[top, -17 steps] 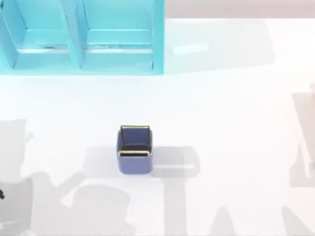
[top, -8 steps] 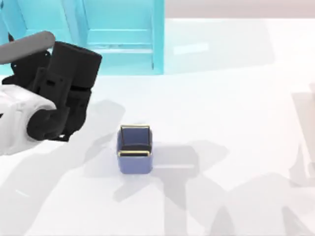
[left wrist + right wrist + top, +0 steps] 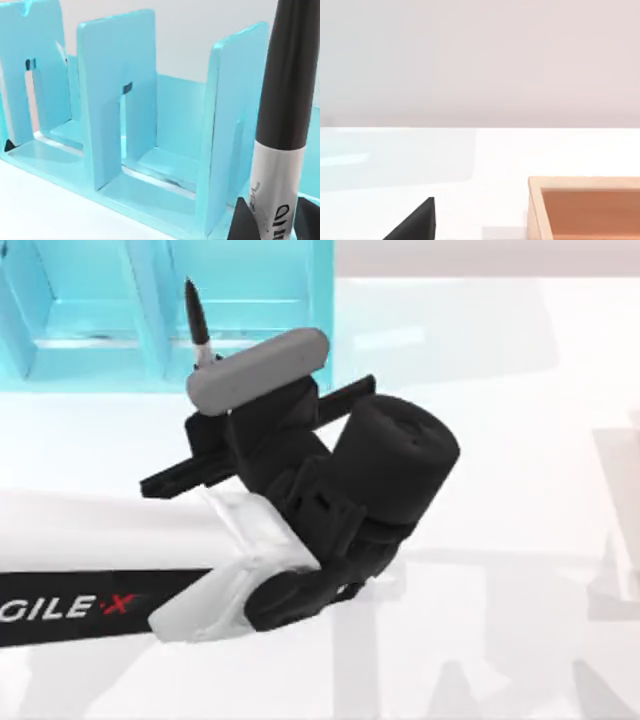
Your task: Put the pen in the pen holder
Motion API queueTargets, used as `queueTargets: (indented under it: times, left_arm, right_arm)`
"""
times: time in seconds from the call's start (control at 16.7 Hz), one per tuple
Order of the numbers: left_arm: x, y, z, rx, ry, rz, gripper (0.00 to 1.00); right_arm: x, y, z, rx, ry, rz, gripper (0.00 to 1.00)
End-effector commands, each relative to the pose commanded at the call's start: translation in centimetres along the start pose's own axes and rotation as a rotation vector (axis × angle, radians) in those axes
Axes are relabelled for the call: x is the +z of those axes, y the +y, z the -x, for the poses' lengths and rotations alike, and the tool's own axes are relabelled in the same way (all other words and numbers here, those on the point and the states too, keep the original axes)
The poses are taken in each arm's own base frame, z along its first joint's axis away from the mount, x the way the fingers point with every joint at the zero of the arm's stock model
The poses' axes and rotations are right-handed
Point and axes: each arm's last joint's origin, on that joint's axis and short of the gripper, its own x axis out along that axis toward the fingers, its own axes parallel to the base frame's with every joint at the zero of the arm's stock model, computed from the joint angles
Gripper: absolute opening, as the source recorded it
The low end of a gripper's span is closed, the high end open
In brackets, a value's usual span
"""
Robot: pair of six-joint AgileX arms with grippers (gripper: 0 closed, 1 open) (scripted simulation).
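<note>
Since half a second ago, left gripper has swung over the worktop, fingers clamping the pen upright, hiding the holder. Centre it before lowering; right fingers' state unclear.

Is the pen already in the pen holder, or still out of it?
Out. The pen is held in the left hand, its black cap sticking up in front of the turquoise shelf unit.

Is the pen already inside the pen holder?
No. The left end effector holds the pen up in front of the turquoise shelf unit.
</note>
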Motion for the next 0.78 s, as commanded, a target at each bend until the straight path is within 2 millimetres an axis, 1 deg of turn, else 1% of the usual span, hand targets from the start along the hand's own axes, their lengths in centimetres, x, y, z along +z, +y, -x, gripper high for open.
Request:
queueTargets:
  times: [0.18, 0.3, 0.36, 0.6, 0.66, 0.78]
  left_arm:
    - [-0.8, -1.0, 3.5, -0.022, -0.040, -0.008, 0.00]
    - [-1.2, -1.3, 4.8, -0.033, -0.052, -0.017, 0.00]
    - [-1.3, -1.4, 5.1, -0.036, -0.055, -0.019, 0.00]
    - [-1.3, -1.4, 5.1, -0.036, -0.055, -0.020, 0.00]
    - [-2.5, -2.9, 4.8, -0.054, -0.026, 0.234, 0.00]
    - [-2.4, -2.8, 4.8, -0.053, -0.027, 0.229, 0.00]
  right_arm:
    - [0.0, 0.0, 0.0, 0.000, 0.000, 0.000, 1.00]
    - [0.0, 0.0, 0.0, 0.000, 0.000, 0.000, 1.00]
    - [0.0, 0.0, 0.0, 0.000, 0.000, 0.000, 1.00]
    - [0.0, 0.0, 0.0, 0.000, 0.000, 0.000, 1.00]
    - [0.0, 0.0, 0.0, 0.000, 0.000, 0.000, 1.00]
    - [0.0, 0.0, 0.0, 0.000, 0.000, 0.000, 1.00]
